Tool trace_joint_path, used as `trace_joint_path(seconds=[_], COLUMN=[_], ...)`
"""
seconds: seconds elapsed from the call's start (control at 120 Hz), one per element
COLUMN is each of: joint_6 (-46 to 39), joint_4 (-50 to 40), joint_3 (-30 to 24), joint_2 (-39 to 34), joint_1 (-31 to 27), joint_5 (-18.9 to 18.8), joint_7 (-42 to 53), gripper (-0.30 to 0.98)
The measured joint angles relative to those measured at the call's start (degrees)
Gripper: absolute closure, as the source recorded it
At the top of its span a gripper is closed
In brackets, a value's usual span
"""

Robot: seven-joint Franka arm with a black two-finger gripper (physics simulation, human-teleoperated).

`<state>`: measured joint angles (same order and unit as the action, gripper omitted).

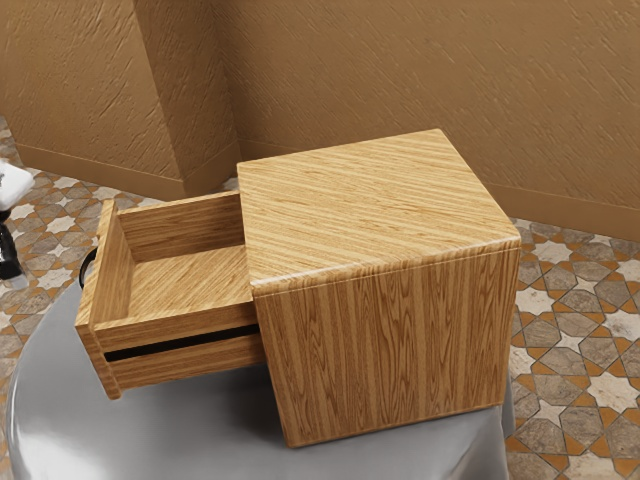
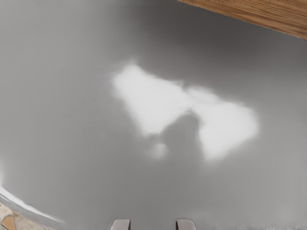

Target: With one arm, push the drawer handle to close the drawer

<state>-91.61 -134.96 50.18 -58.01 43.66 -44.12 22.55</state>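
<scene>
Fingers (image 2: 121, 224): apart, with a gap between the two pale tips in the wrist view; nothing is clamped between them
Gripper (image 1: 14, 278): black, partly in frame at the exterior view's left edge, its tips directed downward
Arm (image 1: 13, 186): a white portion stands above the gripper at the same edge; the rest of its reach cannot be judged
Hand pose: lowered on the handle side of the drawer, apart from it; the wrist view looks down on the grey tabletop
Drawer handle (image 1: 87, 268): black and curved, mounted on the outer face of the drawer front, toward the gripper; a visible gap separates the two in the exterior view
Drawer (image 1: 103, 300): open, extending from the cabinet toward the exterior view's left, its wooden floor and side walls exposed
Cabinet (image 1: 400, 345): wooden, boxlike and upright on the table, with a flat top
Table (image 1: 50, 410): grey and glossy, with a curved edge; bright reflections and a darker shadow mark its surface in the wrist view
Wooden edge (image 2: 254, 13): crosses one corner of the wrist view, well apart from the fingertips; which part it belongs to cannot be confirmed
Surroundings: patterned tile floor (image 1: 575, 350) and textured brown wall (image 1: 400, 75) beyond the cabinet
</scene>
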Motion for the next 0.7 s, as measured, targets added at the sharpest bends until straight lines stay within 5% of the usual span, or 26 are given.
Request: trace_joint_path(seconds=[0.3, 0.7], joint_6=[2.02, -5.11], joint_4=[-4.11, -2.18], joint_3=[-6.52, -8.32], joint_2=[-1.12, 6.17], joint_1=[0.03, 0.00], joint_5=[6.93, 9.13], joint_7=[5.05, 9.23], gripper=[0.72, 0.73])
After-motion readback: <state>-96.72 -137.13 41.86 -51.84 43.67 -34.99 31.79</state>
